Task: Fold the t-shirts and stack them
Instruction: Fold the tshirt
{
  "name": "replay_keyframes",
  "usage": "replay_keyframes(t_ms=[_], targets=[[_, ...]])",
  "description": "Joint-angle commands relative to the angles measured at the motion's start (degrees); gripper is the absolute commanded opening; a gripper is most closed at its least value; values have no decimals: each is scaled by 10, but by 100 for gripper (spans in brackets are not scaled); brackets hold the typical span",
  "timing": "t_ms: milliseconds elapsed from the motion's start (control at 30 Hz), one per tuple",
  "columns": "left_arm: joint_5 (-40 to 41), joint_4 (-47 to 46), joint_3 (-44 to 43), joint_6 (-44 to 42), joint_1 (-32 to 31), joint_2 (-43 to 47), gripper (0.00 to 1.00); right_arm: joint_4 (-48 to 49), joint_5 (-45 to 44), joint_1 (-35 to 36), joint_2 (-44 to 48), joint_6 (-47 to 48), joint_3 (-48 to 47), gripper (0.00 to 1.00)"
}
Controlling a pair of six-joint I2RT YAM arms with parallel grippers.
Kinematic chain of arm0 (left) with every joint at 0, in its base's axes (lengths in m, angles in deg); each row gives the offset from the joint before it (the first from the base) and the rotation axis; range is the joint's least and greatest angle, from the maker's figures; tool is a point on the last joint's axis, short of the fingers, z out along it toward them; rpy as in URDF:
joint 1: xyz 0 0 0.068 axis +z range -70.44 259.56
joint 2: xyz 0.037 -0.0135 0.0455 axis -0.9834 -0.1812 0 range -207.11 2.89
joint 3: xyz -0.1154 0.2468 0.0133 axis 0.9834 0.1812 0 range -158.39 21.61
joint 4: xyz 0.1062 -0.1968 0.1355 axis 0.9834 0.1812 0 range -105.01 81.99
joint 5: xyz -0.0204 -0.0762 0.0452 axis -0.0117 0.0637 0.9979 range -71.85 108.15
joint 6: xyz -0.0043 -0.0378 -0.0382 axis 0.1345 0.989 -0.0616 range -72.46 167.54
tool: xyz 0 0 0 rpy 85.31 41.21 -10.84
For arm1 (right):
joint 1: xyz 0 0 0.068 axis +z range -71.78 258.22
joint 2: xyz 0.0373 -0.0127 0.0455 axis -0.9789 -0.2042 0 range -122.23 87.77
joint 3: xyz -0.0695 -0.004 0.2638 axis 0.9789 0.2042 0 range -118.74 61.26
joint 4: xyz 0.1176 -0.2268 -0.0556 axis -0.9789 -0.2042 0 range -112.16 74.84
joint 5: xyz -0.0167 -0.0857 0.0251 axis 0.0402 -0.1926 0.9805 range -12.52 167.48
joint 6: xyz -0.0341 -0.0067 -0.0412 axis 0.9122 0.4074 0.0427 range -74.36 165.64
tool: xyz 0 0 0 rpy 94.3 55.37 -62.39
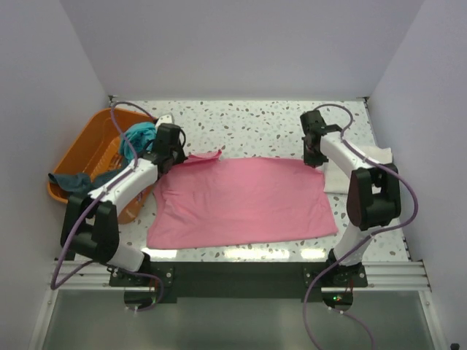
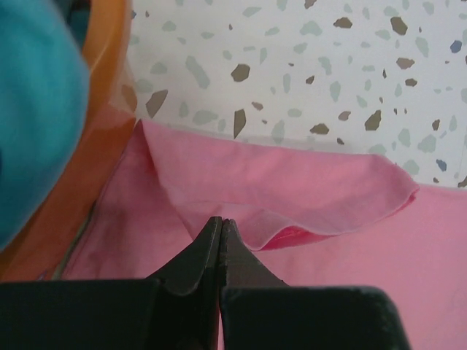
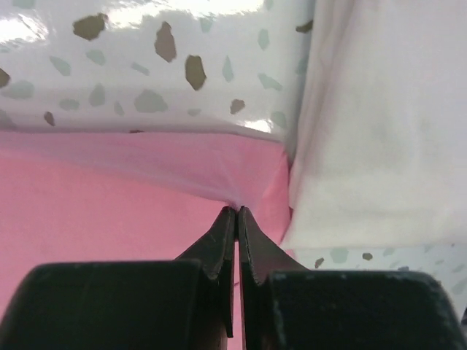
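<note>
Pinched closed, the left hand (image 2: 220,222) and right hand (image 3: 237,211) each grip a far corner of the pink t-shirt (image 1: 241,200), which lies with its long axis left-to-right on the tabletop (image 1: 255,120). Folding probably means drawing that edge nearward. The right wrist view shows the cream-white t-shirt (image 3: 379,131) touching the pink one's right edge.
</note>
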Motion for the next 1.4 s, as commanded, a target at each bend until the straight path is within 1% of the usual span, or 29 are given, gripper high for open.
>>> replay_keyframes(t_ms=[0,33,100,233,433,600,667,767,900,933,1067,1233,1367], targets=[[-6,5,52,32,-7,71,0,-24,-46,-2,54,-9,32,0],[-6,7,81,44,-10,97,0,-27,-52,-2,61,-9,38,0],[-7,16,106,54,-12,122,0,-37,-65,-1,82,-13,54,0],[-4,44,162,78,-15,193,0,-34,-61,-2,122,-8,86,0],[-22,103,203,113,-20,282,0,-48,-88,-2,153,-13,120,0],[-14,175,183,138,-20,339,0,-53,-100,-3,169,-15,121,0],[0,207,170,148,-20,347,0,-58,-107,-2,174,-16,117,0],[2,234,148,156,-20,356,0,-54,-104,-3,178,-14,118,0],[-32,271,123,173,-20,368,0,-51,-105,-3,174,-9,119,0],[-55,275,124,174,-21,375,0,-50,-109,-2,172,-10,119,0],[-64,319,134,198,-22,436,0,-48,-114,-3,157,-9,119,0],[-35,380,151,206,-22,483,0,-47,-111,-3,152,-11,126,0],[-58,364,213,208,-22,483,0,-49,-118,-3,155,-15,139,0]])
